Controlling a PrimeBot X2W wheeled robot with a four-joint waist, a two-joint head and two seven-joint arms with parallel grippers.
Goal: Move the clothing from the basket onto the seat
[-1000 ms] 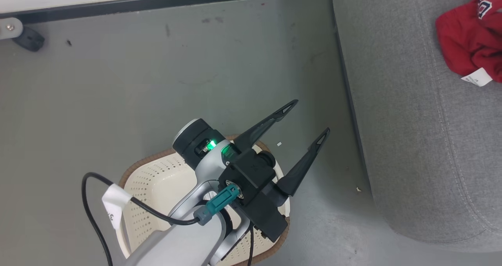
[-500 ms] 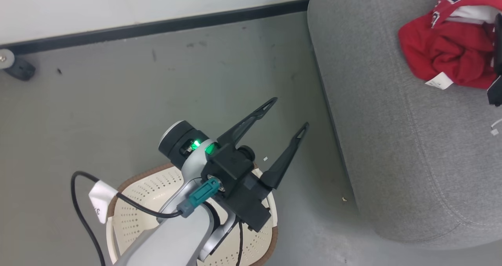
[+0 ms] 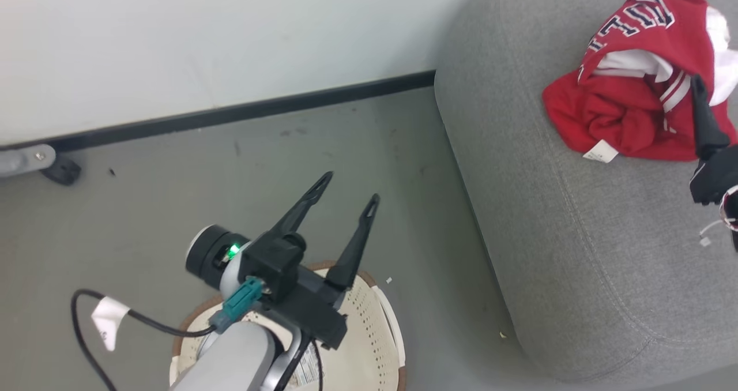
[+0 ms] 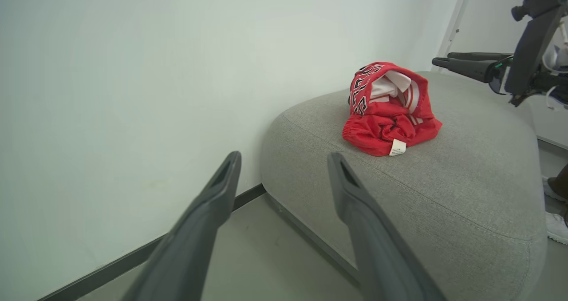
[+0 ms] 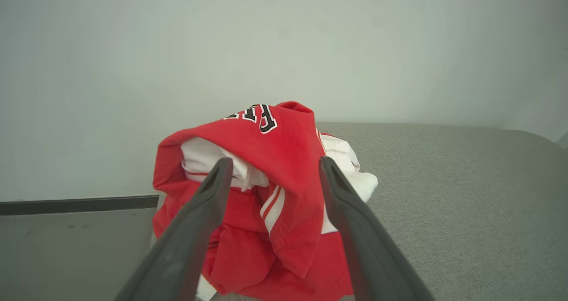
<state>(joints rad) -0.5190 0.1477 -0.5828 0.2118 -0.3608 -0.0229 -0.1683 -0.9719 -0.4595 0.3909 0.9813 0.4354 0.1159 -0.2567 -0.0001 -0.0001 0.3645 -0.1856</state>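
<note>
Clothing (image 3: 628, 108), red-and-white heap lying on the seat (image 3: 576, 252), just ahead of the right fingers (image 5: 206, 203), which stand apart gripping nothing, left fingers (image 3: 304, 202) likewise apart over the floor (image 3: 173, 206), basket (image 3: 380, 345) beneath their arm, visible wall bare

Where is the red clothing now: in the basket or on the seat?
On the seat. The clothing lies crumpled on it, apart from the basket on the floor.
</note>
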